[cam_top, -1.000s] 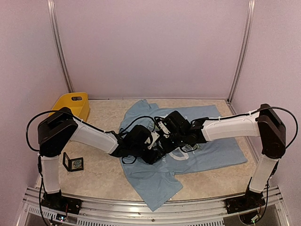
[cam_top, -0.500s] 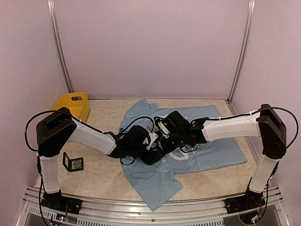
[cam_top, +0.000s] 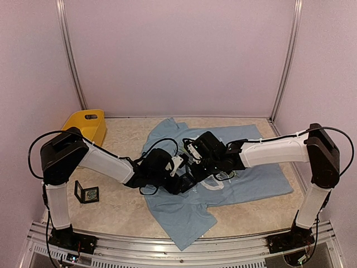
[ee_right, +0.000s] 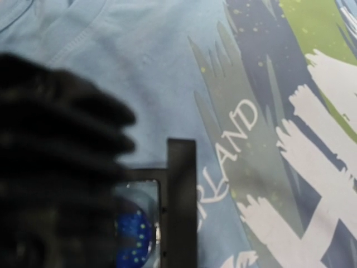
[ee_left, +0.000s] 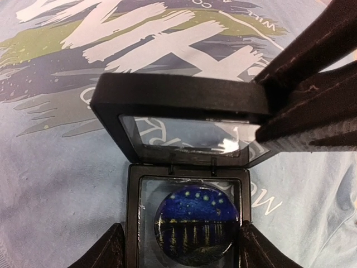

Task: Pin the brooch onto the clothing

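Note:
A small black display box (ee_left: 133,212) rests on the clothing (ee_left: 50,167), a light blue T-shirt with white lettering and green and dark streaks. Its clear-windowed lid (ee_left: 178,95) stands raised. Inside lies the brooch (ee_left: 198,226), round, dark blue with yellow dots. My left gripper (ee_left: 184,248) is part open around the box base, one finger at each side. My right gripper (ee_left: 301,95) is shut on the lid's right corner. In the right wrist view the lid (ee_right: 182,206) shows edge-on beside the brooch (ee_right: 131,237). From above, both grippers (cam_top: 187,173) meet over the shirt's chest.
A second open black case (cam_top: 89,194) lies on the table at the left. A yellow bin (cam_top: 86,125) stands at the back left. The T-shirt (cam_top: 251,178) spreads across the table's middle and right. Rails and walls bound the table.
My left arm has moved only slightly. The right arm has barely moved, and the lid stays raised.

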`<control>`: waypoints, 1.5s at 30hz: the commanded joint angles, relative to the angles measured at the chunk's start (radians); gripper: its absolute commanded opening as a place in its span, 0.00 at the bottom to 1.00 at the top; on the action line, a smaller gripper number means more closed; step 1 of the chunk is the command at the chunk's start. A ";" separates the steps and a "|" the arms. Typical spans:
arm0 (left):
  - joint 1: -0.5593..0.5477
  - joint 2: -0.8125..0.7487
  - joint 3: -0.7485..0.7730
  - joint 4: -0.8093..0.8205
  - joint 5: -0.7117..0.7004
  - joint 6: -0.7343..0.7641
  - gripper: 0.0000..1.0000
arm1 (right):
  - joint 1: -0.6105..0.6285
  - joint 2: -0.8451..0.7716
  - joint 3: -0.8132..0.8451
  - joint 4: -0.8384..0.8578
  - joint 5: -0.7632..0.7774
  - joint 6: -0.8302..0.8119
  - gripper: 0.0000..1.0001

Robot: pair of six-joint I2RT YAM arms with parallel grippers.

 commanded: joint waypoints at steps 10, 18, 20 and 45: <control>-0.037 0.035 0.084 -0.107 -0.069 0.053 0.64 | -0.005 -0.026 -0.004 0.019 0.008 -0.017 0.04; -0.042 0.074 0.129 -0.147 -0.072 0.073 0.54 | -0.005 -0.024 -0.003 0.017 0.001 -0.017 0.04; -0.041 0.071 0.128 -0.148 -0.069 0.073 0.52 | -0.005 -0.026 -0.003 0.017 0.001 -0.017 0.04; 0.037 -0.055 0.015 -0.026 0.001 -0.014 0.43 | -0.008 -0.025 -0.005 0.012 0.021 -0.025 0.04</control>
